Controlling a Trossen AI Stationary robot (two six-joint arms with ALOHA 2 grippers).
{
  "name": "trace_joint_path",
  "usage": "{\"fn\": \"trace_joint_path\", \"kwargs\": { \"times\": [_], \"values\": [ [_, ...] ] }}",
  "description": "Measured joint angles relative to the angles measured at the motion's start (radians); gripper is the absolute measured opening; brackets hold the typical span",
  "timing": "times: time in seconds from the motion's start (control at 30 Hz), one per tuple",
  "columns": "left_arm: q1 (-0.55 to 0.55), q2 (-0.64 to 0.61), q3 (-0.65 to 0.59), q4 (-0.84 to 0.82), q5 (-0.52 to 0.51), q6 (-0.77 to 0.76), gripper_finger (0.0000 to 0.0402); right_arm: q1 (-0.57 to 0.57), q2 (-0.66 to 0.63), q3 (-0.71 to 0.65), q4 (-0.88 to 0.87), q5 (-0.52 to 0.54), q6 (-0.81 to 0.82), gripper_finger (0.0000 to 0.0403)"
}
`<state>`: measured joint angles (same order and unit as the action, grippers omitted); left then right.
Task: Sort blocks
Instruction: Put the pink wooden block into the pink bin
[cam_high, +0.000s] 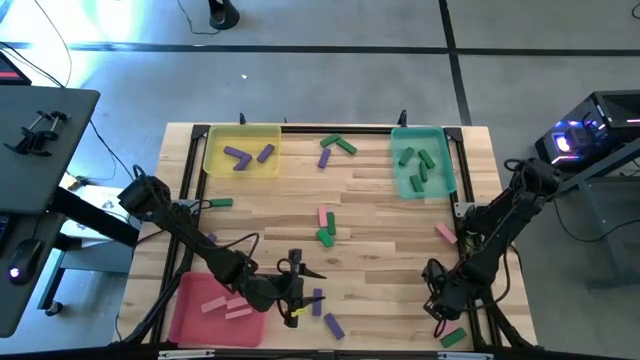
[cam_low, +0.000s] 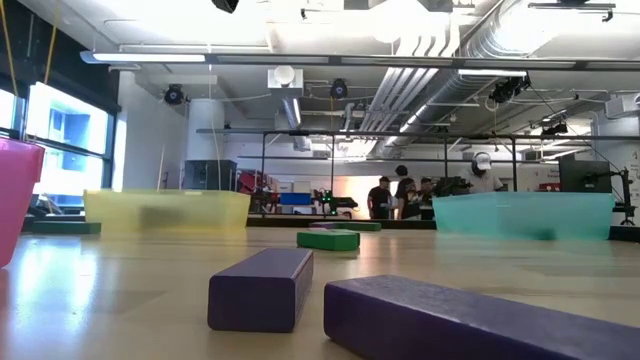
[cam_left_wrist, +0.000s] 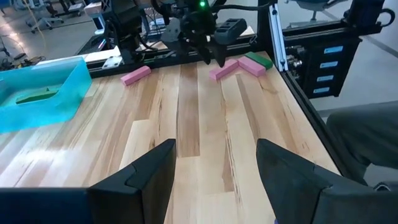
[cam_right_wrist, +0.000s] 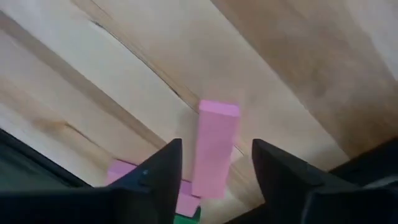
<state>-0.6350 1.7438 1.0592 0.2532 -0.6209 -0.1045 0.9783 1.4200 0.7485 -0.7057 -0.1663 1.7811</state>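
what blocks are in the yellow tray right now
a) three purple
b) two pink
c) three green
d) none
a: the high view shows three purple blocks in the yellow tray; greens sit in the teal tray, pinks in the red tray.

Four cameras cover one wooden table (cam_high: 370, 215). The high view looks straight down from overhead, taking in the whole tabletop and both arms. The low view sits at tabletop level, close behind two purple blocks (cam_low: 262, 288), facing level across the wood to the yellow tray (cam_low: 165, 211), the teal tray (cam_low: 525, 214) and the room beyond. The left wrist view looks forward over the table toward the far right arm, sharing the teal tray (cam_left_wrist: 43, 93) with both wider views. The right wrist view points steeply down, very near the wood, at a pink block (cam_right_wrist: 213, 149)
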Motion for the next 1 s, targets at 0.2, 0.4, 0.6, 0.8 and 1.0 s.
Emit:
{"fn": "trace_joint_path", "kwargs": {
  "times": [0.2,0.4,0.6,0.8,1.0],
  "values": [
    [0.002,0.022,0.0,0.011,0.002,-0.007,0.0213,0.0,0.0,-0.051,0.077,-0.014,0.028,0.02],
    [0.008,0.044,0.0,0.011,0.002,-0.016,0.0213,0.0,0.0,-0.097,0.153,-0.009,0.045,0.0193],
    [0.009,0.044,0.0,0.017,0.0,-0.017,0.0213,0.0,-0.003,-0.141,0.218,0.009,0.056,0.0193],
    [0.009,0.044,0.0,0.022,0.0,-0.016,0.0213,-0.001,-0.003,-0.16,0.206,0.043,0.092,0.0148],
    [0.013,0.044,0.0,0.022,0.0,-0.015,0.0213,0.001,-0.003,-0.161,0.213,0.158,0.081,0.0054]
  ]
}}
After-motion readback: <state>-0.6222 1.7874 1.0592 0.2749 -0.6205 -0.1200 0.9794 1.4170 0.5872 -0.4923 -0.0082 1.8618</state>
